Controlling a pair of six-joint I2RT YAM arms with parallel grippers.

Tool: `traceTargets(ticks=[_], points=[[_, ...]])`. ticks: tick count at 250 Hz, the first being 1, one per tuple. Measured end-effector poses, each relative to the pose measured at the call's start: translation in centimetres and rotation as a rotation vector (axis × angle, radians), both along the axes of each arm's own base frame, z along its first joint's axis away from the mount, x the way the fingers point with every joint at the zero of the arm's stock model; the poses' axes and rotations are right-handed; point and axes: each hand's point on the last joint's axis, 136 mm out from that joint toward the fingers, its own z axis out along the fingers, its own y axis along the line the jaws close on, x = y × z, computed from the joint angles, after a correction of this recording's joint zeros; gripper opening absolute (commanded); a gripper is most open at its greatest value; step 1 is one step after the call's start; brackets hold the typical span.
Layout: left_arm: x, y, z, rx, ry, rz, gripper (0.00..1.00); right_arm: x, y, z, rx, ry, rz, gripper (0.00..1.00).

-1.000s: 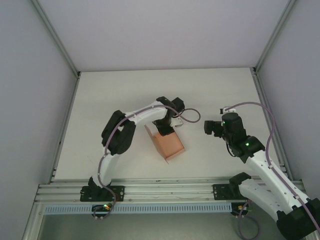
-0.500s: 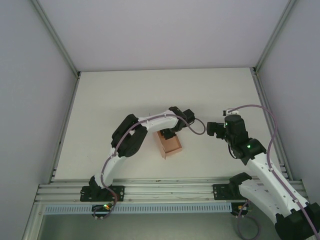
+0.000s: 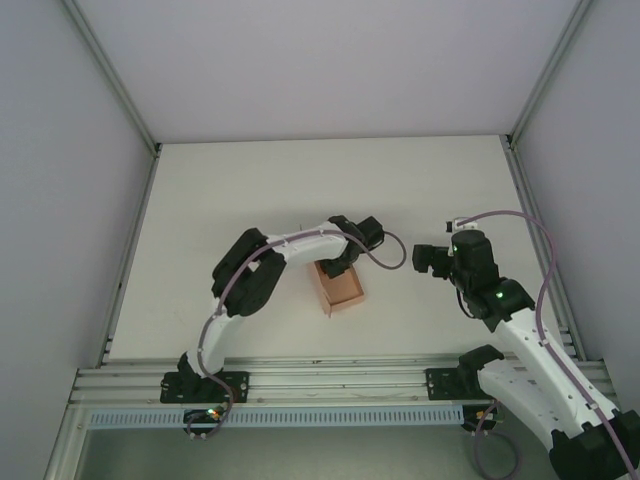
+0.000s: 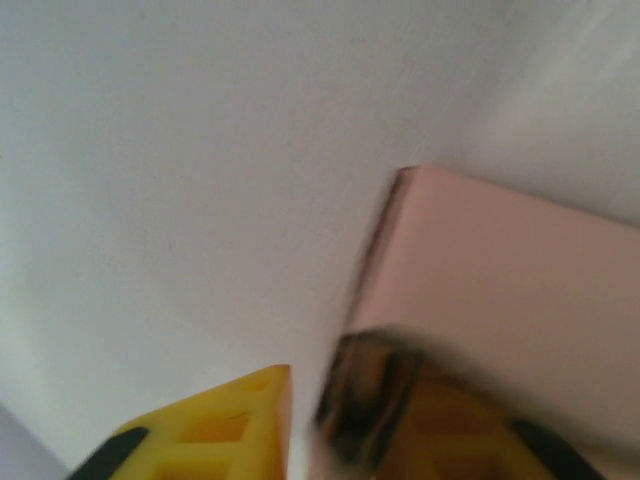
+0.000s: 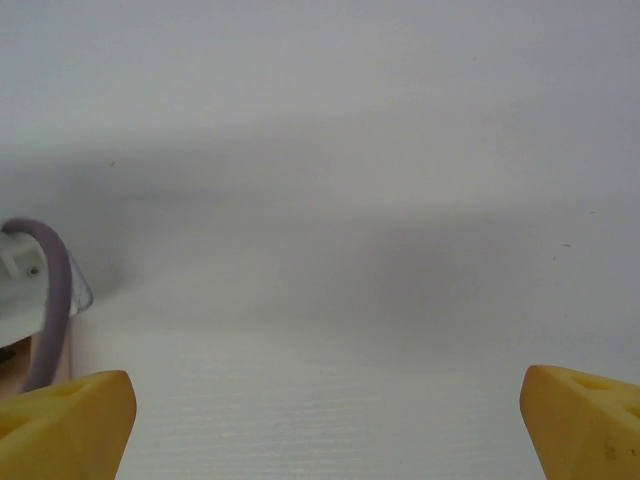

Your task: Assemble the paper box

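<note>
1. The paper box [image 3: 340, 291] was seen from above as a small, squarish shape with its top open. It was set on the desk [image 3: 300, 180] near the middle, between the two arms.
2. The left end effector [image 3: 335, 266] was placed at the far wall of the box.
3. In the left wrist view, one yellow finger [image 4: 215, 425] lay outside a pink wall. The other finger, blurred, lay over the pink card, so the wall's edge appeared to run between them.
4. Only a narrow gap was seen between those fingers. The wall was being let go.
5. The right end effector [image 3: 420, 258] was held wide open with nothing in it. It was well apart from the box, on the box's right side, over bare desk.
6. All the walls appeared to be raised, so the folding was judged to be nearly done. The step in hand was taken to be the setting of the far wall.
7. The next move was judged to call for a clean release of the wall and a lift straight up, so that the thin card is not dragged or bent. Any loose flap would then need to be checked.
</note>
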Motion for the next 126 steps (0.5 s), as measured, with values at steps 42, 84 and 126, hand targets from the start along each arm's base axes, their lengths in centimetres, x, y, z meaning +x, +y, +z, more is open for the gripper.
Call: traceTargets(ticks=[42, 84, 126], points=[[-2.1, -1.3, 1.4, -0.122, 0.116, -0.081, 0.83, -0.1, 0.2, 0.2, -0.003, -0.007, 0.021, 1.00], [-4.4, -2.6, 4.7, -0.233, 0.194, -0.196, 1.00, -0.2, 0.9, 0.1, 0.004, -0.002, 0.064, 1.00], [-5.4, -3.3, 7.3, -0.311, 0.210, -0.257, 1.00, -0.1, 1.7, -0.5, 0.008, 0.024, 0.109, 1.00]])
